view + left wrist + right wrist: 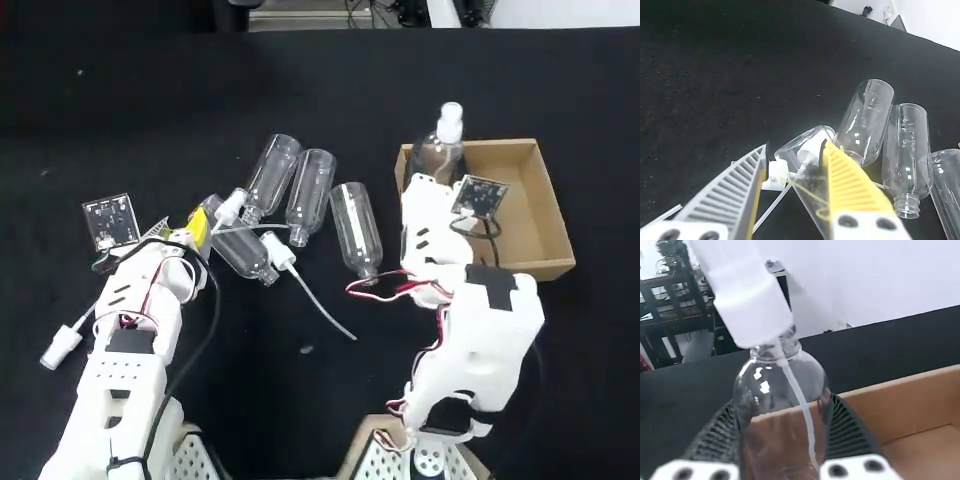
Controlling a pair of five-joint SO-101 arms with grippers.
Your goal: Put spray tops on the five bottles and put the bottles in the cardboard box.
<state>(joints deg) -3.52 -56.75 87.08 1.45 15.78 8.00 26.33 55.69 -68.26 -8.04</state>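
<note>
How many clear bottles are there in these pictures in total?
5 bottles. One stands upright in the right gripper at the cardboard box corner; three lie side by side mid-table; one lies by the left gripper.

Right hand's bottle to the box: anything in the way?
Nothing visible. The right hand holds the capped bottle upright at a corner of the box, right by its rim.

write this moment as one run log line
right fingers: shut on capped bottle, upright at cardboard box corner | left fingers: part open by end of lying bottle | table: three more bottles lying
</note>
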